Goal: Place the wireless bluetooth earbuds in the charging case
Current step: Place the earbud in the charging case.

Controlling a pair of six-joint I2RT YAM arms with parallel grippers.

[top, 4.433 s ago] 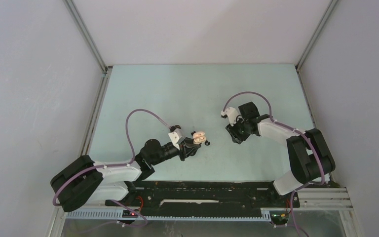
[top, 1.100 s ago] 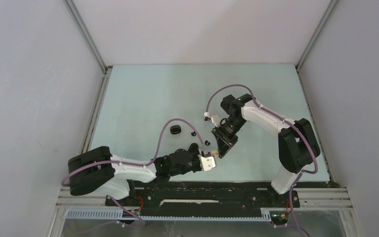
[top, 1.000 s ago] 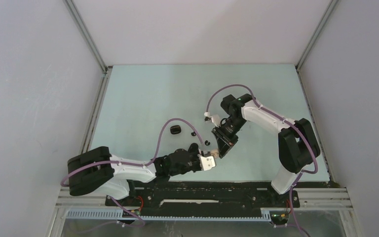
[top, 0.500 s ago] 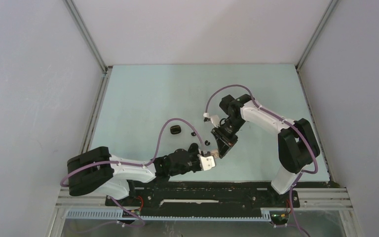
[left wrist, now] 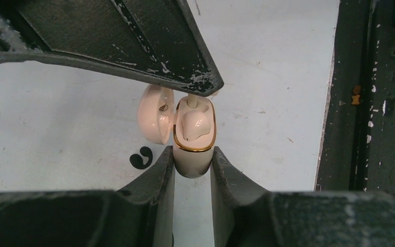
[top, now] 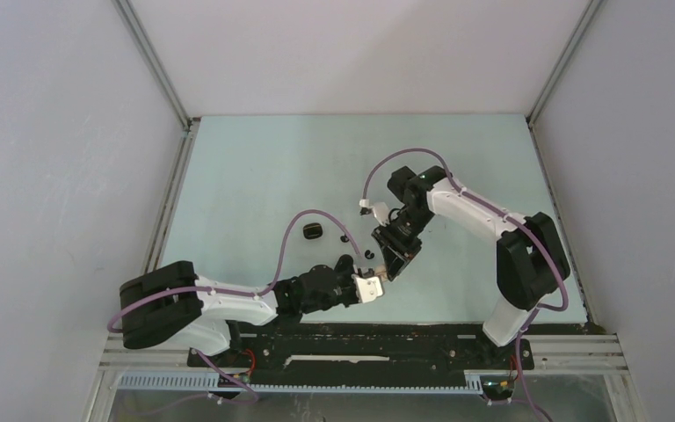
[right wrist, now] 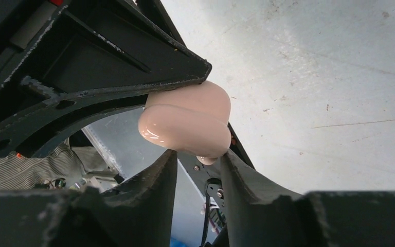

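Observation:
My left gripper [left wrist: 192, 159] is shut on the base of a pale pink charging case [left wrist: 194, 149] and holds it just above the table near the front edge. The lid [left wrist: 156, 114] hangs open to the left. One whitish earbud [left wrist: 195, 123] lies in the gold-rimmed well. My right gripper [top: 389, 264] hovers over the case [top: 371, 287], one dark finger [left wrist: 185, 56] just above the well. In the right wrist view its jaws [right wrist: 198, 157] stand slightly apart below the case [right wrist: 185, 123], a small beige nub [right wrist: 207, 160] showing between them. A black earbud [left wrist: 141, 158] lies on the table.
A black pebble-shaped case [top: 313, 231] sits on the table to the left. Two small black earbuds [top: 367, 255] [top: 344, 237] lie just behind the grippers. The black base rail [top: 457, 338] runs along the front edge, close to the left gripper.
The right gripper's jaws have parted a little and its wrist has edged slightly back and left. The left gripper and the case have stayed put over the last second.

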